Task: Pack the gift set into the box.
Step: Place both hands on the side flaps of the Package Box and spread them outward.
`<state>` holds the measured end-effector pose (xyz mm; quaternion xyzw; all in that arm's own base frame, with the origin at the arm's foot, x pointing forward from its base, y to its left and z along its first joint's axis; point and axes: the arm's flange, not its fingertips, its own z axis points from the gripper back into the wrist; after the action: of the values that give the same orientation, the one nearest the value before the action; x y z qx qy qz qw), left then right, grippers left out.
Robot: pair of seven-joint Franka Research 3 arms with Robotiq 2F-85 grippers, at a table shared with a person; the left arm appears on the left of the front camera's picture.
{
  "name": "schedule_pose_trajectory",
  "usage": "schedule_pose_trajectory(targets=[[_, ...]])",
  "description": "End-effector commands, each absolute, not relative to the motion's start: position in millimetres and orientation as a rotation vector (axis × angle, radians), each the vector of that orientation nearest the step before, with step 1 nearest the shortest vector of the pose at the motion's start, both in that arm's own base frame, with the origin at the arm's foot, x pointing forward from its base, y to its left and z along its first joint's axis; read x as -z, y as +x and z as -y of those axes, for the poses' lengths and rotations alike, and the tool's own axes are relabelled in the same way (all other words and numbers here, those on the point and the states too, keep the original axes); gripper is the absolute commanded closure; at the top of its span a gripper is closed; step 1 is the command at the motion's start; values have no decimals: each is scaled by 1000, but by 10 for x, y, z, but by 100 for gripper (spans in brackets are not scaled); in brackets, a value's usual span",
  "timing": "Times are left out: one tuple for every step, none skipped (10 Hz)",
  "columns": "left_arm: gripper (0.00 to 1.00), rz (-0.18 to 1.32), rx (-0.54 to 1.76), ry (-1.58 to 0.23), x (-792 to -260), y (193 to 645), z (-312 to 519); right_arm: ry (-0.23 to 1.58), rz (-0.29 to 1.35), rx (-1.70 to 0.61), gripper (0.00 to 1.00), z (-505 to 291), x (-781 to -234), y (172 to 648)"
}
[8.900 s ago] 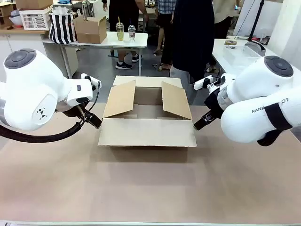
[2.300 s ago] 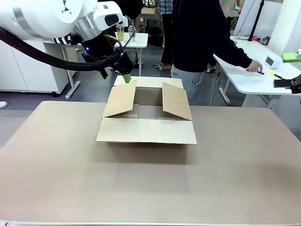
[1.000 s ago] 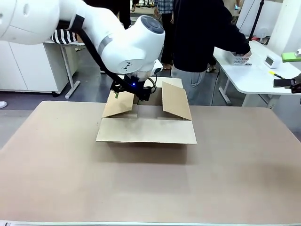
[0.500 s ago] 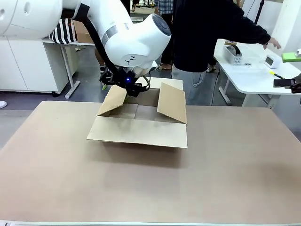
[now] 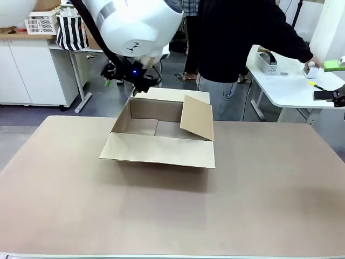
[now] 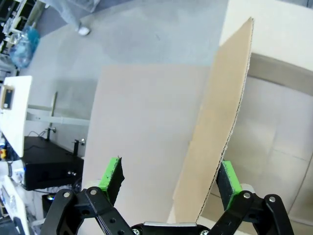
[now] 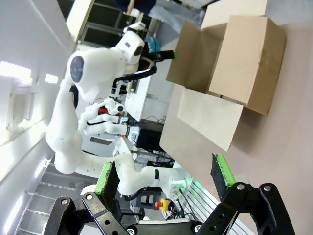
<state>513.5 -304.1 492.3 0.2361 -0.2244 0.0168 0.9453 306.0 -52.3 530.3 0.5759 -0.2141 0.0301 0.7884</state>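
The box [image 5: 157, 141] stands open on the table, its near flap lying flat and its right flap leaning inward. My left gripper [image 5: 129, 89] hovers at the back left corner, open, straddling the upright left flap [image 6: 215, 132]. That flap sits close to one green pad [image 6: 228, 178] without being clamped. My right gripper [image 5: 330, 81] is open and empty at the far right edge, well away from the box [image 7: 234, 54]. The grey pouch is out of view. A person's hand [image 5: 311, 66] reaches over a white side table near a small slatted tray [image 5: 267, 61] and a yellow marker [image 5: 314, 85].
The brown tabletop [image 5: 172, 216] spreads wide in front of the box. The person in dark clothes [image 5: 237, 38] stands right behind the box's far edge. The white side table [image 5: 285, 86] is at the back right, and a cabinet and a second table are at the back left.
The left flap, leaning inward half a second ago, now stands upright with my left gripper raised around it. The box slid left before that. The person's hand lowered toward the side table.
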Motion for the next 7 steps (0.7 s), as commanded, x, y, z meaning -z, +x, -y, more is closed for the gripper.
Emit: schedule_pose_trajectory(targets=[[0, 463, -48, 403, -4871, 5127, 2614, 1259, 489, -85, 0, 518, -5318, 3099], [0, 439, -53, 363, -4888, 5185, 2393, 1259, 489, -85, 0, 518, -5318, 3099], [0, 416, -58, 338, -4885, 5220, 2164, 1259, 489, -85, 0, 518, -5318, 3099], [0, 399, -77, 290, -4884, 5233, 1939, 1259, 489, -85, 0, 518, -5318, 3099], [0, 391, -107, 239, -4899, 5207, 1712, 1259, 489, -85, 0, 518, -5318, 3099], [0, 380, -122, 192, -4897, 5181, 1530, 1259, 489, -85, 0, 518, -5318, 3099], [0, 356, -123, 130, -4834, 5174, 1347, 1259, 489, -85, 0, 518, -5318, 3099]])
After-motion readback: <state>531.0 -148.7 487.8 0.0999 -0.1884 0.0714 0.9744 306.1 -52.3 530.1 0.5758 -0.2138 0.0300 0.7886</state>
